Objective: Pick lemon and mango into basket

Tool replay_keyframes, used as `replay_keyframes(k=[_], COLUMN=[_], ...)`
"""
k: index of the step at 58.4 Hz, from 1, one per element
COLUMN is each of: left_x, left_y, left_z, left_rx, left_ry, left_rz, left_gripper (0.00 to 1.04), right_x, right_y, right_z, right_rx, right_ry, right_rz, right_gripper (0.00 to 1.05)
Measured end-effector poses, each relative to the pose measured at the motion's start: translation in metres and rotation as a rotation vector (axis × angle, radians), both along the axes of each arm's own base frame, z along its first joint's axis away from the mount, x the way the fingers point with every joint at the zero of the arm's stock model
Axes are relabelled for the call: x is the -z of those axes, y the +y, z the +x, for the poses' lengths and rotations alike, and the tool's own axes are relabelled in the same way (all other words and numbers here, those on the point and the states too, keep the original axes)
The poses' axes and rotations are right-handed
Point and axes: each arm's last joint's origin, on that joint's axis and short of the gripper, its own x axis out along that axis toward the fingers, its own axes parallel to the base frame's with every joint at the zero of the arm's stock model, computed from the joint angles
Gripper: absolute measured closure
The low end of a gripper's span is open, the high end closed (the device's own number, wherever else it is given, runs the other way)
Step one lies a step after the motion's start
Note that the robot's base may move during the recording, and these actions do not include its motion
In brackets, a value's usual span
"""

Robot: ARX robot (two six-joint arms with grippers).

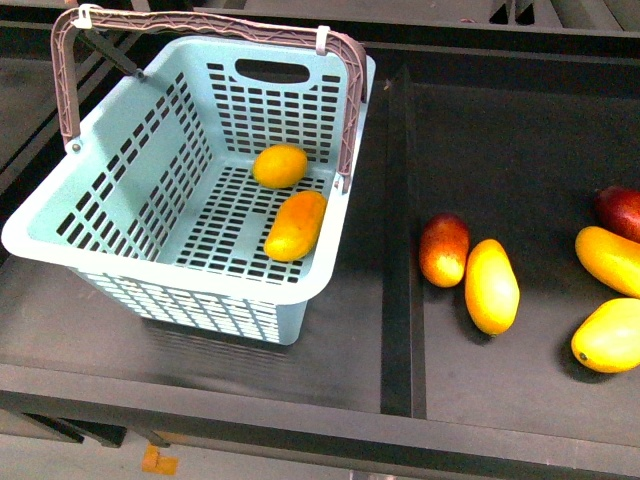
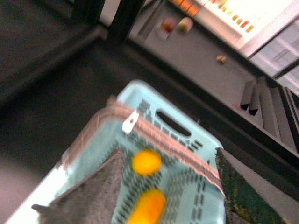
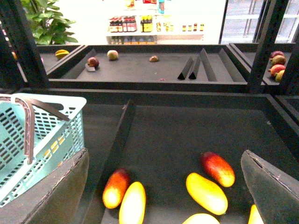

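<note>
Inside basket (image 1: 60,225), near 1 o'clock corner: lemon (image 1: 279,165); mango (image 1: 296,225) lay just beside. Left gripper (image 2: 170,196), right gripper (image 3: 163,196): jaws spread, empty. Placing looked complete; next, arms retreat.

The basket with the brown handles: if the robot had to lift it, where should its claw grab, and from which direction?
Probably the brown handle, at the middle of its top bar, coming straight down from above. It stands upright over the basket, arching across the far end, with free space under the bar for claw fingers. The lemon and mango lie low on the basket floor, clear of it.
</note>
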Motion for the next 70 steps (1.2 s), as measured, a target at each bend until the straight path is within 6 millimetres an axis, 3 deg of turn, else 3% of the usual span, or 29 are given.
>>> replay_keyframes(k=[3,9,15,30,50,70], left_x=[0.0,0.024,0.034,0.047,0.064,0.057], left_y=[0.009,0.017,0.024,0.037,0.037,0.037], left_z=[-0.019,-0.051,-0.076,-0.112,-0.139,-0.156], left_rx=[-0.017,0.004,-0.004,0.0,-0.001,-0.004], left_ry=[-0.069,-0.032,-0.038,-0.036,-0.03,-0.056], left_rz=[0.145,0.254,0.276,0.282,0.284,0.285], left_gripper=[0.74,1.02,1.02,1.02,1.02,1.02], right_x=[0.0,0.0,0.0,0.0,0.0,0.0], right_y=[0.0,0.0,0.0,0.0,0.0,0.0], right_z=[0.0,0.0,0.0,0.0,0.0,0.0], right_rx=[0.0,0.0,0.0,0.0,0.0,0.0], right_ry=[0.0,0.0,0.0,0.0,0.0,0.0], right_rz=[0.0,0.0,0.0,0.0,0.0,0.0], right_gripper=[0.09,0.09,0.09,0.09,0.09,0.09])
